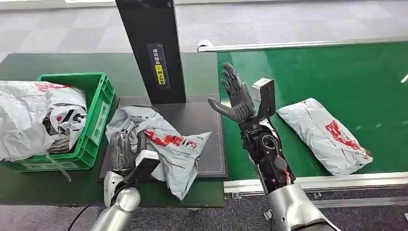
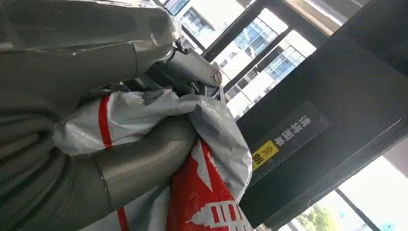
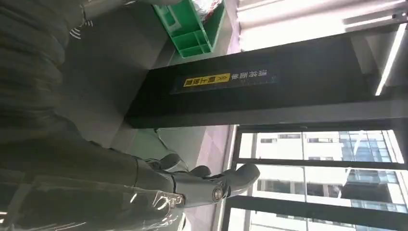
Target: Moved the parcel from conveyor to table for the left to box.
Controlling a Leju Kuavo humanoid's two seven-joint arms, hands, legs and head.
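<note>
1. Crumpled grey plastic parcel bag [image 1: 166, 144] on the dark mat: red-and-white print.
2. Flat grey plastic parcel [image 1: 325, 134] on the belt: red marking.
3. Green conveyor belt [image 1: 346, 72], silver edge rail.
4. Green slatted plastic crate [image 1: 98, 113]: grey bags with red and black print inside.
5. Black upright post [image 1: 156, 48]: yellow-and-black label.
6. Dark green tabletop [image 1: 48, 65].
7. Right hand [image 1: 238, 96]: dark grey.
</note>
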